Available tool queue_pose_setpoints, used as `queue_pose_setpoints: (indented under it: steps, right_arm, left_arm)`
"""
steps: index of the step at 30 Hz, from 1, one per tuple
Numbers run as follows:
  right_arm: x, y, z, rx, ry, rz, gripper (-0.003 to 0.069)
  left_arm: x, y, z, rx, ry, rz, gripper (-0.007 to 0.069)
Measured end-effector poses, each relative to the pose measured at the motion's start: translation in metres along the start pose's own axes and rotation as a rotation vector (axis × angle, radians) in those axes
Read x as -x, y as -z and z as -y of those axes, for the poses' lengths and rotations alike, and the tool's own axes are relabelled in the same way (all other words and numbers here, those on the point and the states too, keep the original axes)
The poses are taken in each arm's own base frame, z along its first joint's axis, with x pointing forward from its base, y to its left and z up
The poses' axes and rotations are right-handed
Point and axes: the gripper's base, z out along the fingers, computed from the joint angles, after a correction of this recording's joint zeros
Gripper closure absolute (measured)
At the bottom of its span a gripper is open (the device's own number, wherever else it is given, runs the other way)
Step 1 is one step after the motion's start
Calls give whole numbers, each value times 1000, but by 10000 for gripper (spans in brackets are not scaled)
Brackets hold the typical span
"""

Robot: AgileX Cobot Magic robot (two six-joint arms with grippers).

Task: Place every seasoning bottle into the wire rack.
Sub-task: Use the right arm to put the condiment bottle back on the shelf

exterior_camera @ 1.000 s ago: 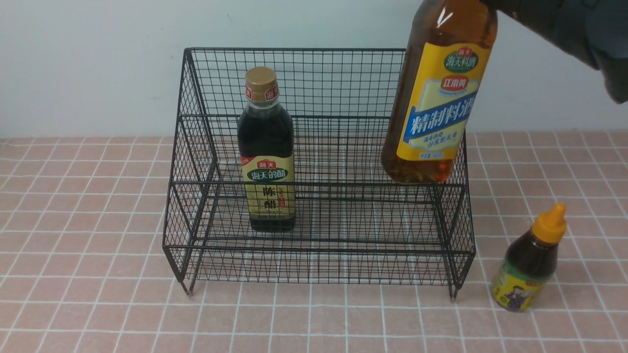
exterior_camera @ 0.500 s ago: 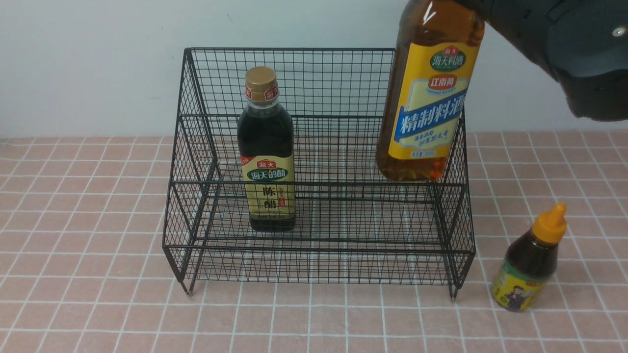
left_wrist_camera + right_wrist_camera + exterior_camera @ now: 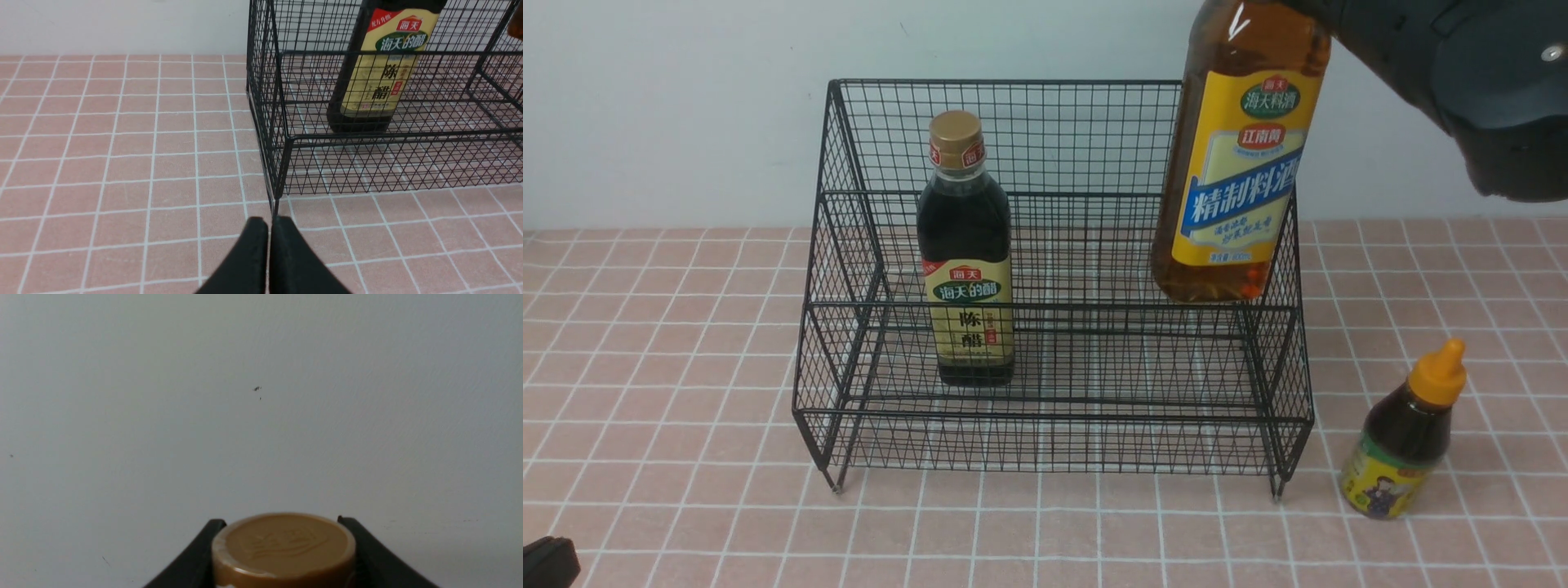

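Observation:
The black wire rack (image 3: 1054,418) stands mid-table against the wall. The dark vinegar bottle (image 3: 966,269) with a gold cap stands upright inside it, left of centre, and is also seen as the vinegar bottle (image 3: 378,77). The tall amber bottle (image 3: 1233,163) hangs slightly tilted over the rack's right end, its base about level with the middle rail. My right gripper (image 3: 280,522) is shut on its brown cap (image 3: 284,543). The small dark bottle (image 3: 1409,441) with an orange nozzle stands on the table right of the rack. My left gripper (image 3: 268,222) is shut and empty, well above the table, out to the left and front of the rack.
Pink tiled tabletop (image 3: 670,367) spreads to the left and front of the rack. A pale wall (image 3: 670,106) rises right behind it. My right arm's dark housing (image 3: 1494,90) fills the upper right corner.
The amber bottle has shifted a little to the left and now hangs almost still. A dark tip of my left arm has appeared at the front view's lower left corner.

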Motion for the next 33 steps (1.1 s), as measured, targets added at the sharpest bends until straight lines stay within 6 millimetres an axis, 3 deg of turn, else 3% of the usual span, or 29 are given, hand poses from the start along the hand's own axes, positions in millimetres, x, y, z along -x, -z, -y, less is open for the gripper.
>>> queue_pose_setpoints:
  steps: [33]
  right_arm:
    - [-1, 0, -3, 37, 60, -20, 346]
  left_arm:
    - [0, 0, 0, -4, 3, 0, 631]
